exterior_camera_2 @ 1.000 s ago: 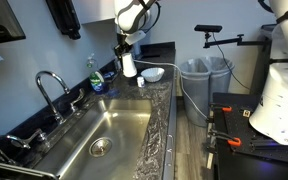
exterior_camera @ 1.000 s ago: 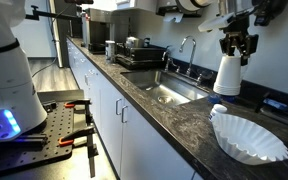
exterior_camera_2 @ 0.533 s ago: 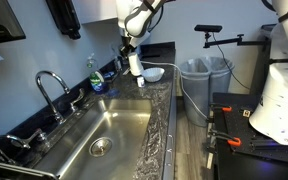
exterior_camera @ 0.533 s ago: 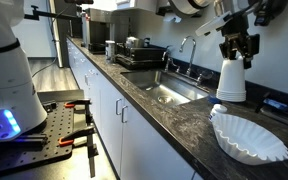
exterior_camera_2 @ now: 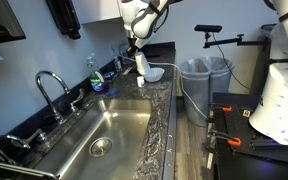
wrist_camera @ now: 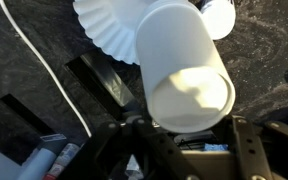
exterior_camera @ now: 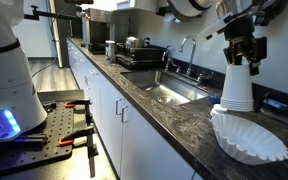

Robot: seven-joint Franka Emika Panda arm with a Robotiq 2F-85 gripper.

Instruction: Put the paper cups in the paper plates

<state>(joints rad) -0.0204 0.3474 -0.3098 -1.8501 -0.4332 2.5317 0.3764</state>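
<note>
I am holding the cup (exterior_camera: 236,88) in the gripper (exterior_camera: 243,61), closed tight on its top end. It is hanging in the air near the rim of the coffee filter (exterior_camera: 254,146). I am aiming for the coffee filter's middle, cup straight, and should go down slowly.

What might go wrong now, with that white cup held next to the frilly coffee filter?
The paper cup hangs from the end effector, gripped only at its top; it may slip or crush. The paper coffee filter looks light and sits near the front edge of the counter, so a nudge might slide it off. A smaller cup stands close by and might get knocked.
</note>
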